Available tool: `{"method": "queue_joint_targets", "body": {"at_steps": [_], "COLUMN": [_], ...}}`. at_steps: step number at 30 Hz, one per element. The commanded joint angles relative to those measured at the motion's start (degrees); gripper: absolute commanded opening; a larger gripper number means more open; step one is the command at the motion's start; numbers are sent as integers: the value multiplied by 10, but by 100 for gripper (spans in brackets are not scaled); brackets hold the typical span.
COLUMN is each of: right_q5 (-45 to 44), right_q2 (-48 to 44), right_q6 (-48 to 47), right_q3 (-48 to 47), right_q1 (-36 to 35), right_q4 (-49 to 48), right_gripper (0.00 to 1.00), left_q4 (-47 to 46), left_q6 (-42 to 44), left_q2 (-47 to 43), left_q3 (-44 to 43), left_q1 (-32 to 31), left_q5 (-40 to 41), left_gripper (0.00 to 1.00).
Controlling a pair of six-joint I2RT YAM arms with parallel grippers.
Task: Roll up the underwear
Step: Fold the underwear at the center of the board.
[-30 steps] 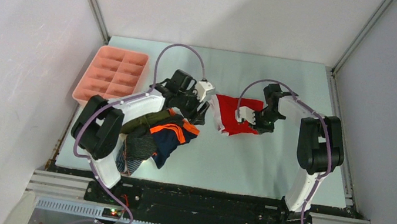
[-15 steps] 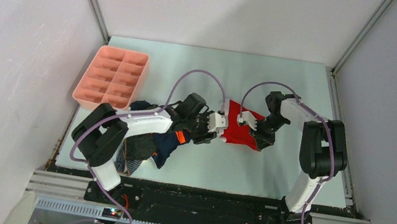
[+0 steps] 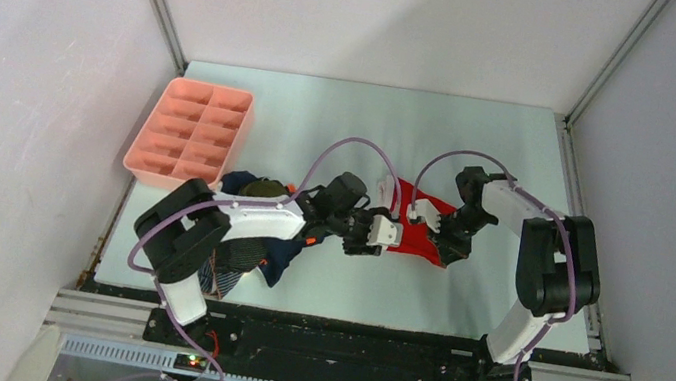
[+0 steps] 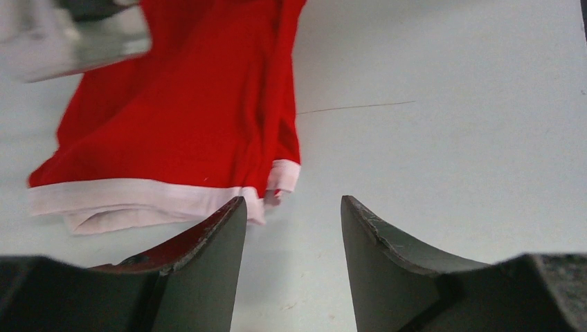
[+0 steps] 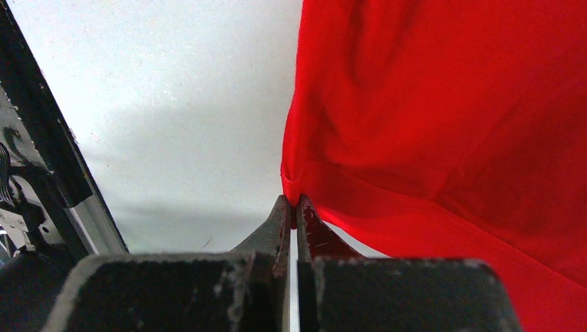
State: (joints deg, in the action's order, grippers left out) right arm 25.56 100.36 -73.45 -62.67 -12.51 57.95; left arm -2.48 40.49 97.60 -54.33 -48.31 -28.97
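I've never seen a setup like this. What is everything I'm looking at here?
red underwear: one, red with a white band, middle of the table, between the two hands
pile of underwear: at least three, navy, olive green and dark striped, left side, partly under the left arm
tray: one, pink, with compartments, far left of the table
table: one, pale grey, walled on three sides
cables: two, purple, looping above the arms
arms: two, white and black, fixed at the near edge
left hand: one, dark, open at the white band's end
right hand: one, dark, shut on the red cloth's edge
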Motion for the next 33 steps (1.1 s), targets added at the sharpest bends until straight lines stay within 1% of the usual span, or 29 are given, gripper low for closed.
{"method": "queue_joint_targets", "body": {"at_steps": [1,2,4,6,8,18,21,22,23,24,25,26,27,28,29,30,32,33], "right_q5": [7,7,6,4,4,2,4,6,7,9,11,16,20,31,33,38,41,42], "right_q2": [-31,-33,-37,-40,-44,-58,-61,-62,-64,-65,-66,-71,-75,-85,-97,-103,-121,-129], "right_q6": [-1,-2,-4,-4,-3,3,3,2,2,1,0,-1,-8,-12,-22,-28,-45,-52], "right_q3": [4,9,16,23,30,60,63,63,65,66,69,71,77,81,91,102,120,125], "right_q1": [4,2,2,0,0,6,14,16,20,22,26,28,35,38,44,45,48,47], "right_q4": [-6,-6,-8,-10,-13,-39,-46,-48,-51,-54,-58,-62,-65,-70,-72,-76,-85,-89], "right_gripper": [0,0,0,0,0,1,2,3,5,6,12,15,22,26,34,38,48,48], "left_q4": [-65,-79,-137,-168,-179,-182,-167,-159,-155,-152,-150,-150,-148,-146,-141,-139,-137,-139], "left_q6": [-29,-43,-57,-61,-59,-46,-39,-36,-30,-29,-27,-26,-24,-24,-24,-26,-31,-36], "left_q2": [22,28,39,47,58,91,96,97,101,103,108,110,114,116,121,122,125,125], "left_q3": [-4,3,13,22,23,36,37,37,36,35,35,34,32,30,25,21,18,18], "left_q1": [-18,-20,-27,-30,-33,-37,-37,-36,-37,-37,-37,-37,-37,-37,-37,-37,-37,-36], "left_q5": [10,18,40,56,61,63,58,54,52,48,47,44,42,39,38,35,32,30], "left_gripper": [59,59,60,61,61,55,51,48,47,43,40,34,31,25,22,17,12,10]}}
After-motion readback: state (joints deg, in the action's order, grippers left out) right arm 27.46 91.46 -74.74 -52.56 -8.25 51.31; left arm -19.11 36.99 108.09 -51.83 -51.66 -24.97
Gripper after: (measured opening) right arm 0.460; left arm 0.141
